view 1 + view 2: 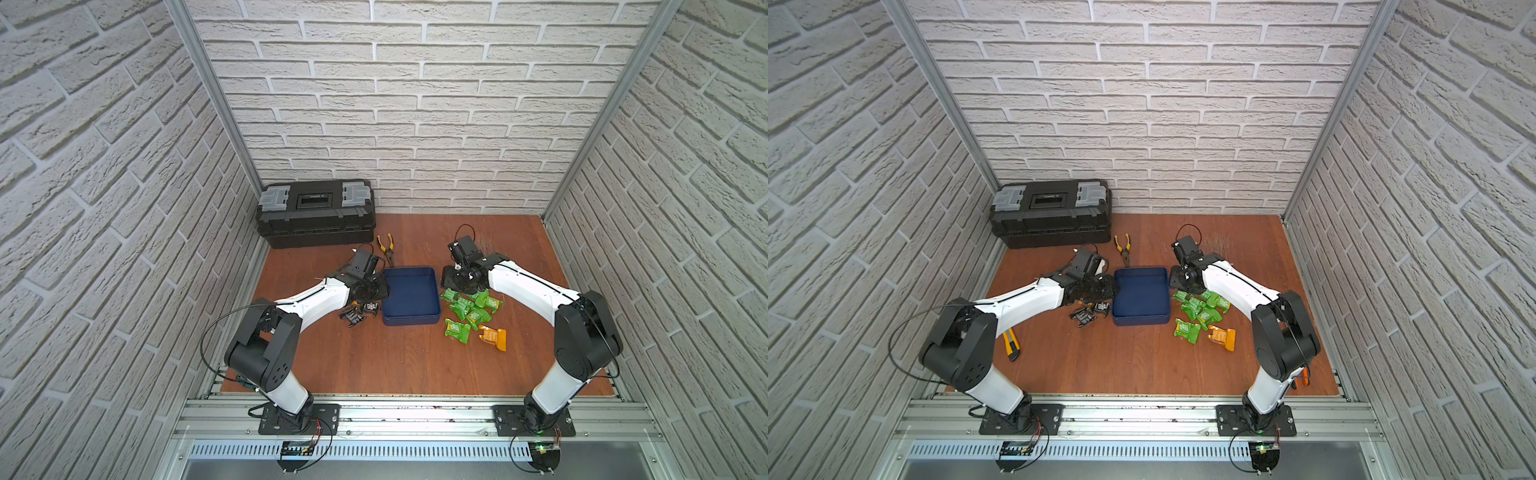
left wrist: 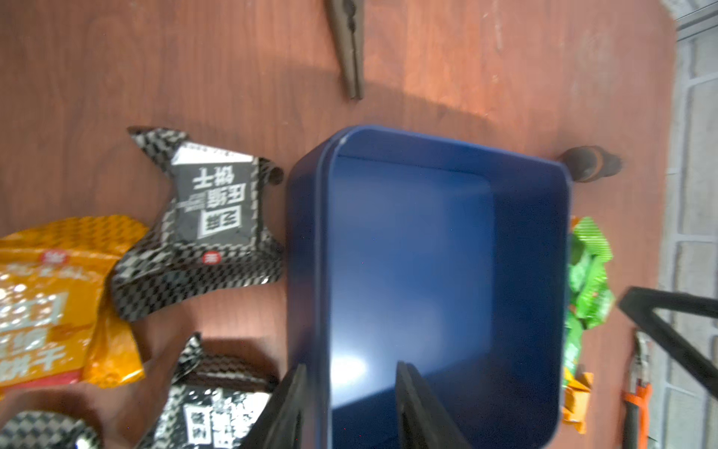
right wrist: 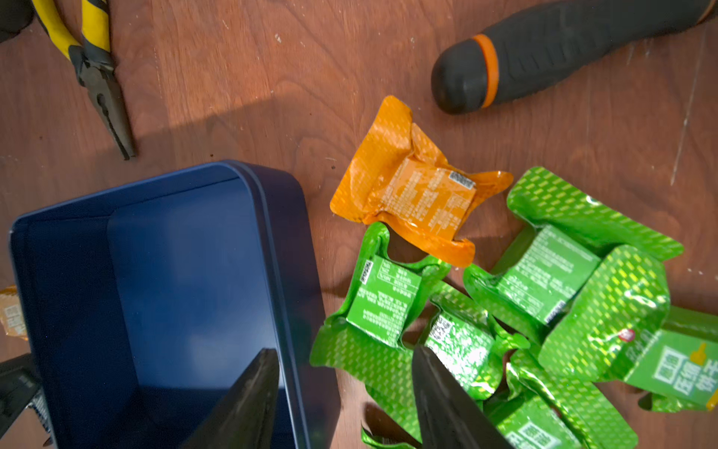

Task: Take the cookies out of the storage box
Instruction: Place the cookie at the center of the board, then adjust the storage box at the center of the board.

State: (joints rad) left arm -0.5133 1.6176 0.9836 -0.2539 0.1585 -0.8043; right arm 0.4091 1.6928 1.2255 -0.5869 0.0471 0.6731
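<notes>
The navy blue storage box (image 1: 411, 297) sits mid-table with nothing inside. My left gripper (image 2: 351, 365) is open and straddles the box's left wall, one finger (image 2: 287, 408) outside and the other over the floor. My right gripper (image 3: 344, 350) is open astride the right wall, its outer finger (image 3: 443, 400) above green packets. The cookies lie on the table. Several green packets (image 1: 469, 307) and an orange one (image 1: 492, 337) are to the right of the box. Another orange packet (image 3: 419, 194) lies beside them. Black packets (image 1: 357, 313) and an orange one (image 2: 46, 303) lie to the left.
A black toolbox (image 1: 316, 214) stands at the back left. Yellow-handled pliers (image 1: 386, 245) lie behind the box. A black screwdriver handle with an orange ring (image 3: 544, 50) lies behind the green pile. A yellow utility knife (image 1: 1011, 343) and orange-handled pliers (image 1: 1302, 378) lie near the arm bases.
</notes>
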